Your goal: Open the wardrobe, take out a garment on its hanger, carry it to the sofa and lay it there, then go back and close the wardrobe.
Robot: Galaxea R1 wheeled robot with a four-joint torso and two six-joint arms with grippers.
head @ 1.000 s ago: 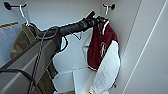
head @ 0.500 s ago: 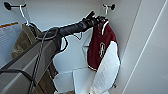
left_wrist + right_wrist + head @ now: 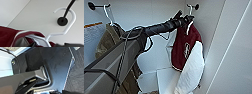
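The wardrobe (image 3: 149, 12) stands open, and I look into its white inside. The maroon garment (image 3: 184, 47) with white sleeves hangs at the right on a white hanger (image 3: 190, 10). The hanger's hook rests over a black peg (image 3: 196, 6). My left arm reaches up and across, and the left gripper (image 3: 185, 19) is at the hanger's neck, just above the collar. In the left wrist view the hanger hook (image 3: 70, 21) curls over the peg (image 3: 62, 21), with the striped collar (image 3: 18, 34) below. My right gripper (image 3: 28, 87) hangs low beside my dark base.
An olive-brown garment (image 3: 106, 42) hangs at the left on its own white hanger (image 3: 107, 15). White boxes (image 3: 159, 78) lie on the wardrobe's floor. The wardrobe's open white door (image 3: 236, 55) is close on the right. Grey carpet (image 3: 77, 74) lies under my base.
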